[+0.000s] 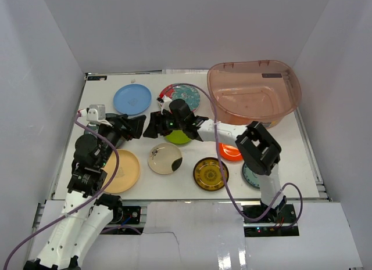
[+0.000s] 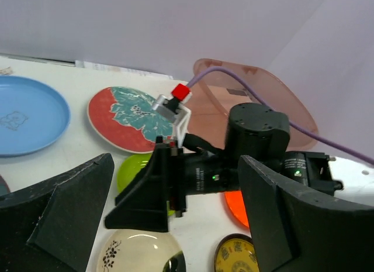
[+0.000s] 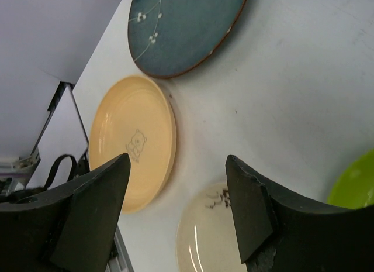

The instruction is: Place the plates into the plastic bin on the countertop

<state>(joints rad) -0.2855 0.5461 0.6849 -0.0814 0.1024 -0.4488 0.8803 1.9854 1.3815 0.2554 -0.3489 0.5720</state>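
The plastic bin (image 1: 256,96) stands at the back right and holds no plates. On the countertop (image 1: 290,159) lie the light blue plate (image 1: 132,99), red flowered plate (image 1: 181,96), lime green plate (image 1: 177,137), orange-red plate (image 1: 231,152), tan plate (image 1: 122,171), cream blotched plate (image 1: 165,158), amber plate (image 1: 210,173) and white-blue plate (image 1: 251,176), which is half hidden by the right arm. My left gripper (image 1: 139,126) is open and empty. My right gripper (image 1: 149,125) is open and empty, and faces it tip to tip, left of the lime plate.
A dark blue plate with white blossoms (image 3: 181,26) lies beyond the tan plate (image 3: 131,143) and is hidden under the left arm in the top view. The metal frame edge (image 1: 314,154) runs along the right. A purple cable (image 1: 209,101) arcs over the red plate.
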